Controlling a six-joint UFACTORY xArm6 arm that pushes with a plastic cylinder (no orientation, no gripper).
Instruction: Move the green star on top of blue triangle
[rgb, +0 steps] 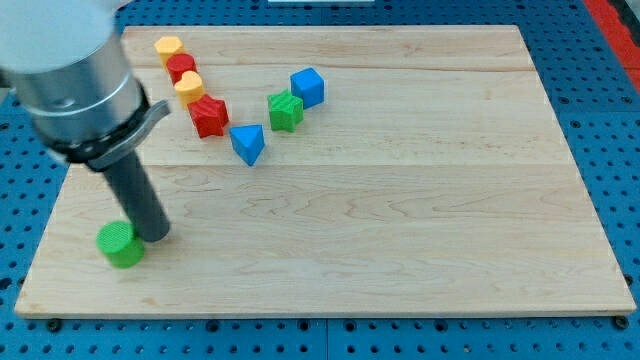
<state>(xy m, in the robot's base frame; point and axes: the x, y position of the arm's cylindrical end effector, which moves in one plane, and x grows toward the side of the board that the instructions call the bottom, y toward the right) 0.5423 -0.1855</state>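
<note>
**Tip low left, star up and to the right**

My tip rests on the board in the lower left of the frame, just beside a green round block, on its right and seemingly touching it. There is no claw here to clench or release; the arm ends in a bare rod.

The green star sits in the upper middle-left, well apart from my tip, up and to the right of it. The blue triangle lies just below and left of the star, near but not touching. So the triangle is between tip and star, roughly on the line from one to the other. I judge the tip must go round to the star's far, upper-right side before it can push it down-left.

A blue cube stands just beyond the star on that very side, leaving little room. A red star and a row of yellow, red and yellow pieces lie further left; their shapes are hard to make out. The arm's grey body hides the board's upper left corner.
</note>
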